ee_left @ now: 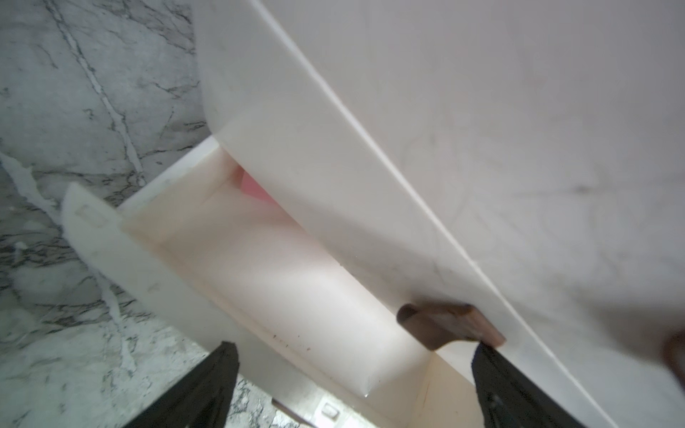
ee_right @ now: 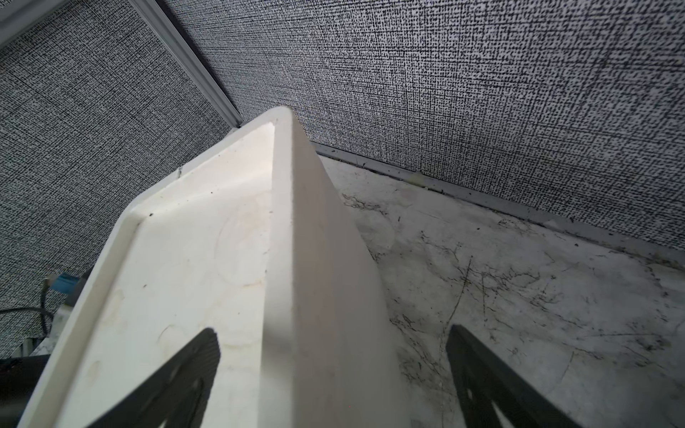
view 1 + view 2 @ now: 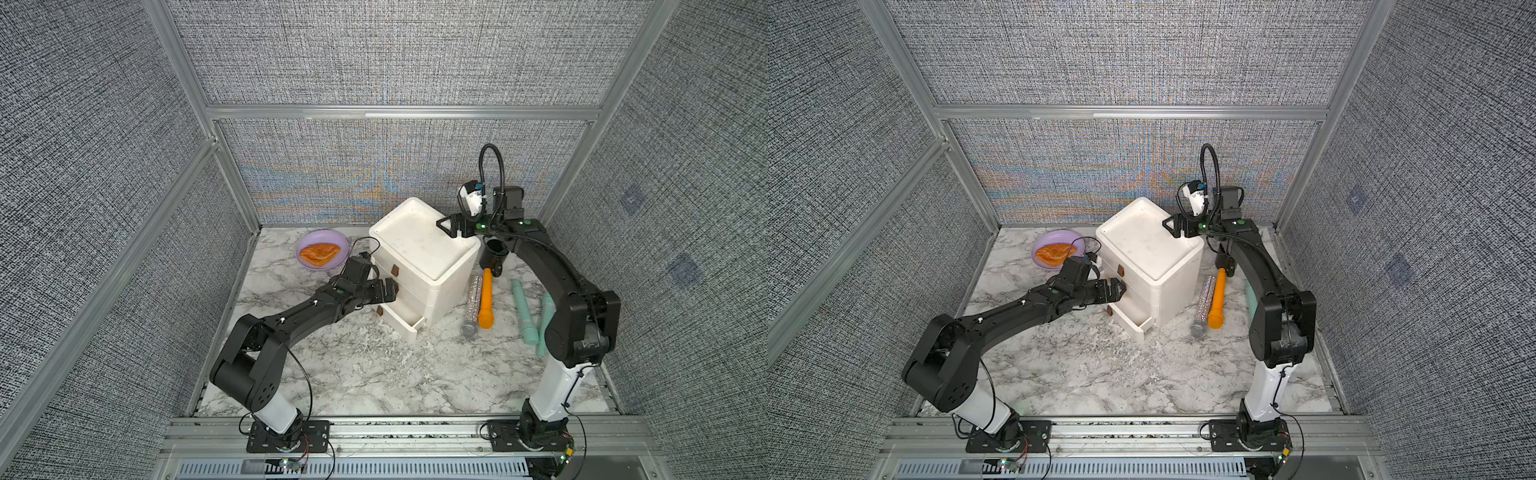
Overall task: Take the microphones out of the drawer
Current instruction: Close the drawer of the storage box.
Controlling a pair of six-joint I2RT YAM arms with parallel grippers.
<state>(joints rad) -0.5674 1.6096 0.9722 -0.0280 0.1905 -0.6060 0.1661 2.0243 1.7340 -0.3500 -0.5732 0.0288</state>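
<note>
white plastic drawer [image 3: 400, 321], veined marble table [image 3: 353, 374]

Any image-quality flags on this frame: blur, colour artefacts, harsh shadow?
In both top views, rainbow moiré bands ripple across the back wall fabric. Left wrist view: soft throughout, the brown handle smeared, with a dark blur at the frame's edge. Right wrist view: the wall weave is crisp, the cabinet top is bright and its side face is in shadow.

My left arm [image 3: 291, 320] and right arm [image 3: 552, 266] are black with white base segments and green wrist dots [image 3: 482, 226]. A black corrugated cable [image 3: 494, 158] loops near my right pincer [image 2: 331, 329], whose fingers [image 2: 192, 367] are ribbed.
</note>
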